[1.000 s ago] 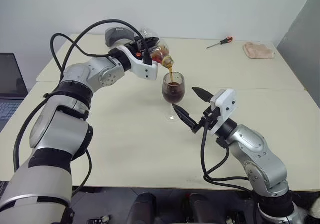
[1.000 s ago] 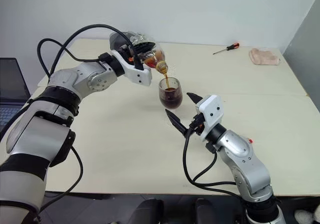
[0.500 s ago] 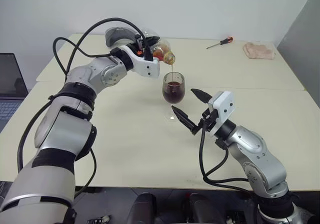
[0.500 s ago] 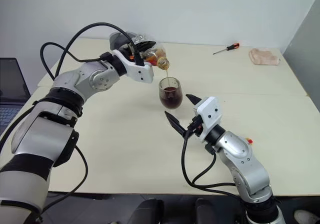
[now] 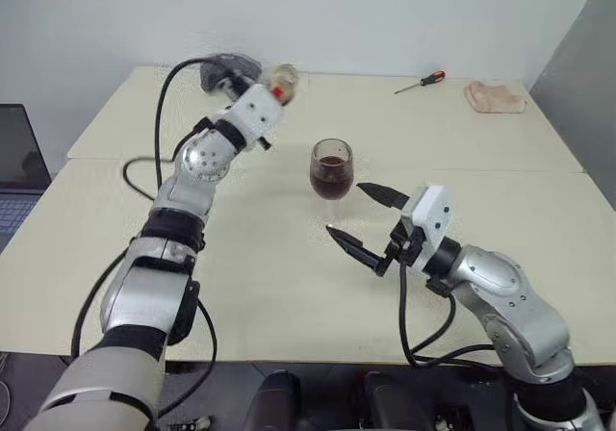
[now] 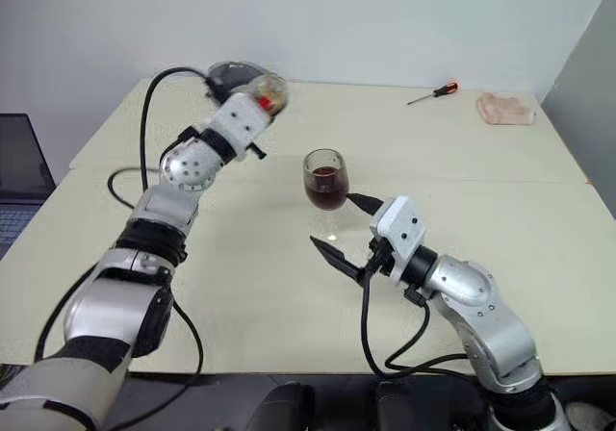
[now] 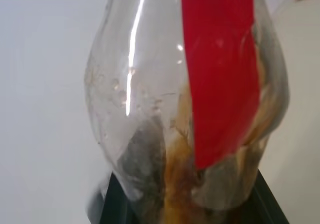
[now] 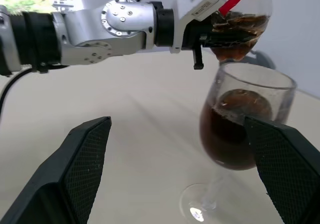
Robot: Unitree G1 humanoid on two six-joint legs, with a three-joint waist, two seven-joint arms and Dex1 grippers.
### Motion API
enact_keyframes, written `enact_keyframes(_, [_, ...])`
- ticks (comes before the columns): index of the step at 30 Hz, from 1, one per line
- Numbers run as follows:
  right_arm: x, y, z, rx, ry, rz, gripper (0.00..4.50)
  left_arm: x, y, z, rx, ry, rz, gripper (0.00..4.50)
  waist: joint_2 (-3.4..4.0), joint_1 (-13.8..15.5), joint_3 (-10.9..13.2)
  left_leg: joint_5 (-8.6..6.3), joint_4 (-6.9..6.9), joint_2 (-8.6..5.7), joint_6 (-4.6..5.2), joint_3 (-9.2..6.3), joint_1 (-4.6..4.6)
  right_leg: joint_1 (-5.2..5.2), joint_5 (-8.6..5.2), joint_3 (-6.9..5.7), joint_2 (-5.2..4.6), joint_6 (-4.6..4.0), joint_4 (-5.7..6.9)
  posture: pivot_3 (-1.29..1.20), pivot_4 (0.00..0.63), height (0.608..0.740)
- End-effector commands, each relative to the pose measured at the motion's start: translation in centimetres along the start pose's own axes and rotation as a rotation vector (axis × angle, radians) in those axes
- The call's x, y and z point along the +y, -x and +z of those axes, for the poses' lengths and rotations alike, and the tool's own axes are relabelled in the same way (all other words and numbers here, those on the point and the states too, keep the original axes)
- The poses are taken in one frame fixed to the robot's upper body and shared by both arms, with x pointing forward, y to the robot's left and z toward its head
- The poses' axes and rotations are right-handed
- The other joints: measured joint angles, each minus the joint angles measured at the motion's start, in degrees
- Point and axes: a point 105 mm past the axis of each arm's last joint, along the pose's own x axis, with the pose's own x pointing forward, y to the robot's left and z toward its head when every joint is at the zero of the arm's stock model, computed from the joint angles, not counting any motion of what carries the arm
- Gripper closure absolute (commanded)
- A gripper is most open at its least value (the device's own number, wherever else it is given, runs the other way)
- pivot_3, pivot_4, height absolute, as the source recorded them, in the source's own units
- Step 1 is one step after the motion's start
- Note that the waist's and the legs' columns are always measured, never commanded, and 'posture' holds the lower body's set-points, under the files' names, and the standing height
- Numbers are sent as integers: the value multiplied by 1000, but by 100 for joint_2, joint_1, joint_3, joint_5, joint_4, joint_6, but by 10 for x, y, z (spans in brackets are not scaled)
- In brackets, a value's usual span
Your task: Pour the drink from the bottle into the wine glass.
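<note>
The table (image 5: 289,296) carried the whole scene, and on it the pour looked essentially done. The left gripper (image 6: 252,107) was clamped around the bottle (image 6: 267,89), which it held upright and raised above the far side of the table, up and away from the wine glass (image 5: 332,171) with clear space between them; no stream ran from the bottle. The wine glass stood upright on its foot just ahead of the right gripper (image 5: 364,225), whose two black fingers were spread wide and grasped nothing, one fingertip near the bowl and the other near the foot, neither visibly touching. The drink (image 8: 225,139) filled roughly the lower half of the bowl, dark reddish-brown. In the left wrist view the bottle (image 7: 190,99) showed mostly clear walls with only a brownish residue low in it, close to the gripper, so little seemed left to pour. What remained, as a judgement, was to set the bottle down on the table and let go.
</note>
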Motion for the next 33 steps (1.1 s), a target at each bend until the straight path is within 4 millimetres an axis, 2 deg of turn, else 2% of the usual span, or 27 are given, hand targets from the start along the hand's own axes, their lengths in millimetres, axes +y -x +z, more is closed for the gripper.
enact_keyframes(1, [13, 4, 14, -5, 2, 106, 0, 16, 18, -22, 71, 216, 109, 3761, -1, -7, 0, 0, 0, 0, 1, 0, 0, 1, 0, 1, 0, 0, 1, 0, 150, 740])
enact_keyframes(2, [14, 3, 14, 6, -2, 115, 0, 14, 25, -33, 103, 282, 126, 3761, -1, -8, -1, -1, 2, 0, 1, -3, 0, 2, 0, -1, 0, 0, 1, 0, 150, 740])
enact_keyframes(8, [5, -2, 15, 23, -38, 104, 0, 7, 44, -67, 189, 496, 169, 3761, -5, 44, -3, -14, 37, 0, 23, -13, -11, 5, 0, -8, 0, 0, 8, 0, 150, 740])
enact_keyframes(11, [2, -4, 15, 31, -23, 113, 0, 7, 49, -80, 228, 548, 193, 3761, -12, 83, -8, -15, 55, -3, 25, -15, -20, 6, 0, -10, -2, 0, 9, 0, 150, 740])
enact_keyframes(16, [1, -5, 16, 22, -20, 117, 0, 10, 49, -88, 254, 528, 214, 3761, -13, 89, -8, -16, 56, -3, 27, -17, -23, 7, 0, -12, -2, 0, 9, 0, 150, 740])
enact_keyframes(24, [5, -10, 20, 8, -20, 132, 0, 8, 48, -100, 283, 604, 238, 3761, -15, 85, -9, -17, 56, -3, 28, -18, -23, 6, 1, -14, -2, 0, 10, 0, 150, 740])
enact_keyframes(33, [4, -11, 24, -2, -25, 119, 0, 5, 54, -97, 241, 597, 210, 850, -15, 83, -9, -17, 55, -2, 28, -17, -23, 5, 1, -13, -2, 0, 10, 0, 150, 740])
